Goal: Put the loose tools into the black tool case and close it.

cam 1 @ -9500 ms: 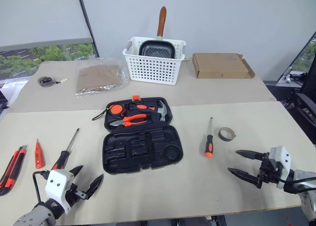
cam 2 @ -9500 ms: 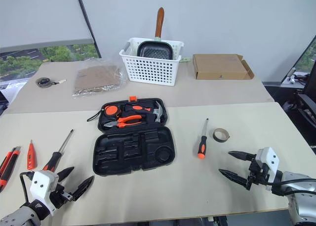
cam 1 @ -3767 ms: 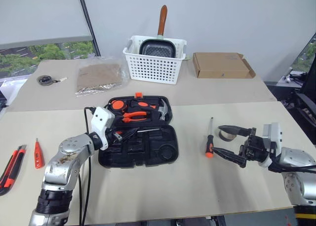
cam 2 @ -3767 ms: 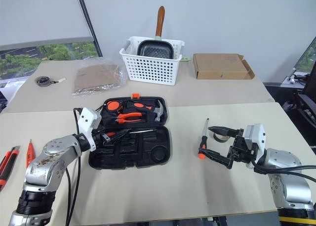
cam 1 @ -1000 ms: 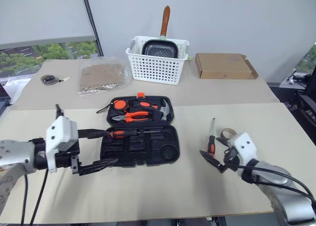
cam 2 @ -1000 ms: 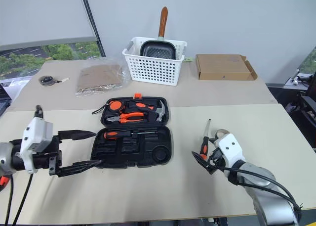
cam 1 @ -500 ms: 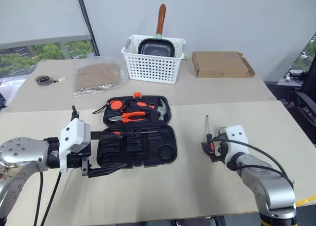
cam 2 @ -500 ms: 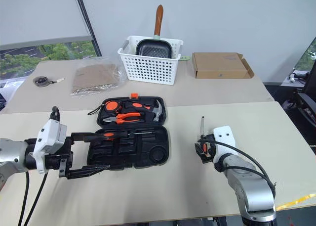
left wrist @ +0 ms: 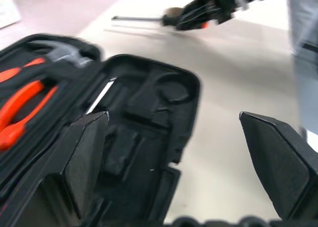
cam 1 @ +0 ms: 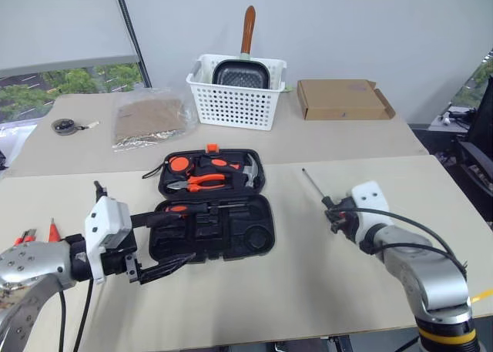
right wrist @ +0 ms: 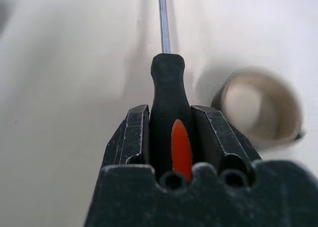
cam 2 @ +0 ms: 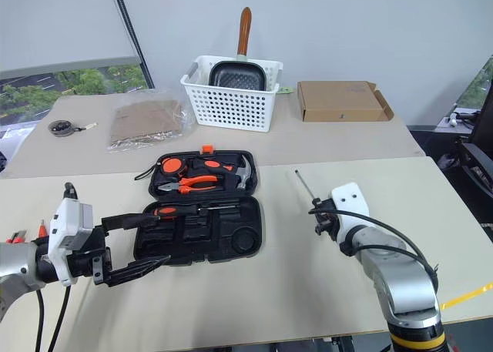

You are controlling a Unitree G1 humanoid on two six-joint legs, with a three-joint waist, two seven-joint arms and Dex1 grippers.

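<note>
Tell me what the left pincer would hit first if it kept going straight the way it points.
Probably the open black tool case: the left pincer points toward its front left edge, its lower finger close to the rim. Depth is uncertain.

Pretty plain room: a big beige tabletop made of two boards butted together, seam running left to right across the middle. A flat grey-white wall sits behind it, and on the far left there's a window with a pulled-down blind, green trees outside, soft daylight.

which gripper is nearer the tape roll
Right. The right gripper, clamped on a screwdriver, is just beside the tape roll; the left gripper hovers by the tool case.
</note>
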